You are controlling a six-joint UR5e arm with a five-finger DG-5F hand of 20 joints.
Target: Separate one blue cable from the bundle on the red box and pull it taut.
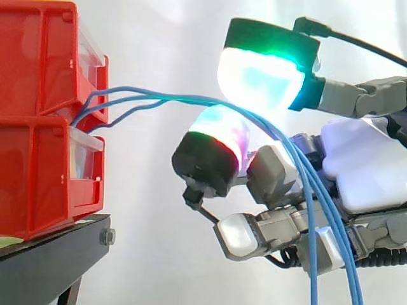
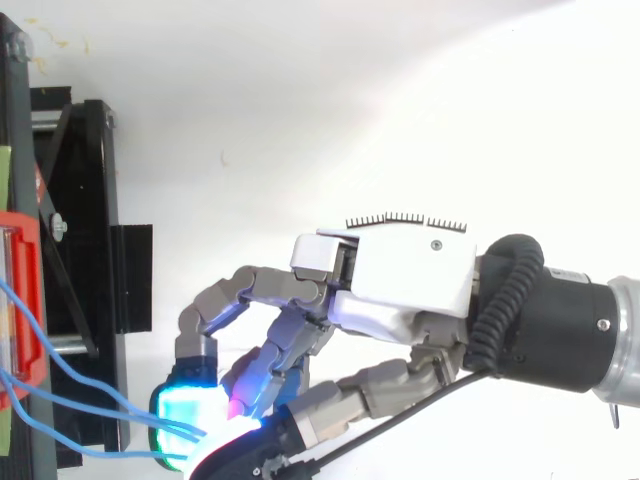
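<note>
Three thin blue cables (image 1: pixel 140 96) leave the gap between the two stacked red bins (image 1: pixel 38 70) at the left and run rightward as a bundle. They pass between a green-glowing fingertip (image 1: pixel 261 79) above and a pink-white fingertip (image 1: pixel 219 136) below, then drape down across the hand (image 1: pixel 362 165). The two pads close on the bundle, so the hand is shut on the cables. From above, the cables (image 2: pixel 60 375) sag from the red bin's edge (image 2: pixel 22 300) to the glowing pads (image 2: pixel 185 410). The hand (image 2: pixel 400 275) reaches in from the right. I cannot tell whether one cable is apart from the others at the pinch.
The bins sit on a black stand (image 1: pixel 44 260), seen from above along the left edge (image 2: pixel 80 200). A white curtain hangs behind. Open space lies between the bins' front and the hand.
</note>
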